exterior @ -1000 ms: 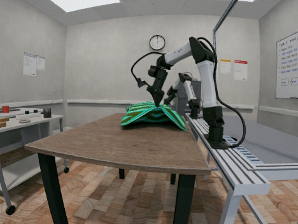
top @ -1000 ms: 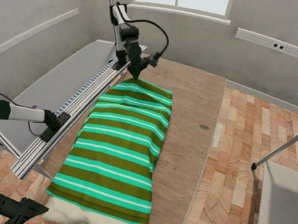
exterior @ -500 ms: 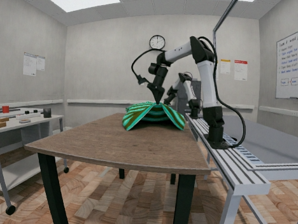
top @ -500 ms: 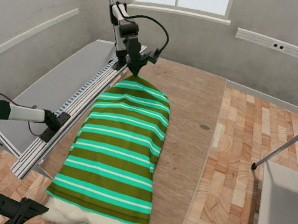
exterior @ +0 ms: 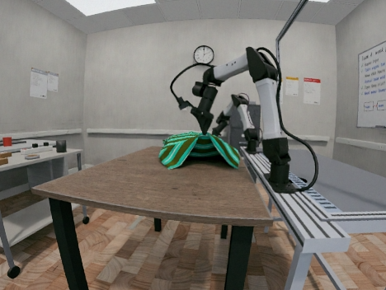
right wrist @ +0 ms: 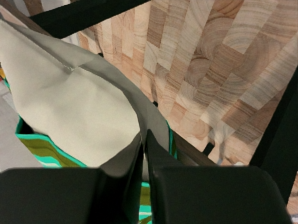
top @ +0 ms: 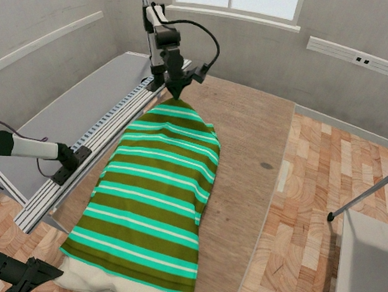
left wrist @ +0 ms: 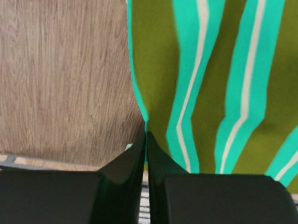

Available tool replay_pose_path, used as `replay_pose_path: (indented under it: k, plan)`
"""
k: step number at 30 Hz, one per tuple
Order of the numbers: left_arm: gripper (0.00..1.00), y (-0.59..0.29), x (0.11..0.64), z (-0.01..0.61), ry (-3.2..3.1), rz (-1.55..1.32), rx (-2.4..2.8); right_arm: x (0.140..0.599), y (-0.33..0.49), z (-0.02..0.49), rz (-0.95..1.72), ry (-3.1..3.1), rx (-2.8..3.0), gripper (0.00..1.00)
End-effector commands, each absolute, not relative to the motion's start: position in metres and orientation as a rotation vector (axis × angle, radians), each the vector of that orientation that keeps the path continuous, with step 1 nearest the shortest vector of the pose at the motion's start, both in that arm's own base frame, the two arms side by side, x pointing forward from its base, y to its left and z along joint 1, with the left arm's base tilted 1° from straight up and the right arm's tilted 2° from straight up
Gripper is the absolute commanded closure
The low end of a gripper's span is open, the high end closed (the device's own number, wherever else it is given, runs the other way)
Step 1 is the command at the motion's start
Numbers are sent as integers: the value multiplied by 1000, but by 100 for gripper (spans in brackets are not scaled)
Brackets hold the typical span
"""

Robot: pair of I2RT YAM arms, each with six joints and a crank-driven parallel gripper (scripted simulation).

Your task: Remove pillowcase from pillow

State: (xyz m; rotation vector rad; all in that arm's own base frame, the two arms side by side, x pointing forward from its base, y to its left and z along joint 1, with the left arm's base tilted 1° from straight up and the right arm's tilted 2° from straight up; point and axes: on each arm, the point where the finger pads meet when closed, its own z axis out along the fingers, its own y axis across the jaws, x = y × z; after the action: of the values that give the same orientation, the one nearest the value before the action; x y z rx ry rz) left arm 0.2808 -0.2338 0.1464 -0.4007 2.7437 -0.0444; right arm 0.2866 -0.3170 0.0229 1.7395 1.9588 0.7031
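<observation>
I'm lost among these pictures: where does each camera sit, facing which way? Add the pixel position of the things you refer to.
Top: high up, looking down on the table (top: 249,166) (exterior: 165,185) (left wrist: 75,75); both arms.
Exterior: past the table's end, looking along it; both arms.
Left wrist: on the left arm (top: 167,37) (exterior: 268,99), facing the left tool (top: 177,98) (exterior: 204,133) (left wrist: 146,134) and pillowcase (top: 153,166) (exterior: 177,154) (left wrist: 155,60) (right wrist: 45,147).
Right wrist: on the right arm (top: 35,148) (exterior: 244,115), facing the right tool (top: 61,273) (right wrist: 145,131) and pillow (top: 91,275) (right wrist: 75,100).
Top and exterior share the pillowcase.

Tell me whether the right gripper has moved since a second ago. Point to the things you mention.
No: in the top view, the right gripper (top: 62,272) (exterior: 217,129) (right wrist: 145,131) shows no visible shift against the near end of the rail (top: 26,221) (exterior: 307,235).
</observation>
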Motion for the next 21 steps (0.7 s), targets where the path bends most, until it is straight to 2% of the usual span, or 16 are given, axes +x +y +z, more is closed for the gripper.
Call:
replay_pose_path:
  k: [1,2,3,11,14,17,21]
  plan:
    - [99,-223,280,146,2752,1,-416,299,-330,41,652,1954,1645,99]
    - [99,-223,280,146,2752,1,-415,299,-330,41,652,1954,1645,99]
    - [99,-228,286,172,2692,-91,-405,299,-330,41,652,1954,1645,99]
    - [99,-248,304,194,2607,-251,-270,299,-330,41,652,1954,1645,99]
    - [99,-246,303,180,2631,-211,-258,299,-330,41,652,1954,1645,99]
    - [99,-254,312,213,2542,-320,-226,299,-330,41,652,1954,1645,99]
    - [99,-259,318,228,2488,-374,-176,299,-330,41,652,1954,1645,99]
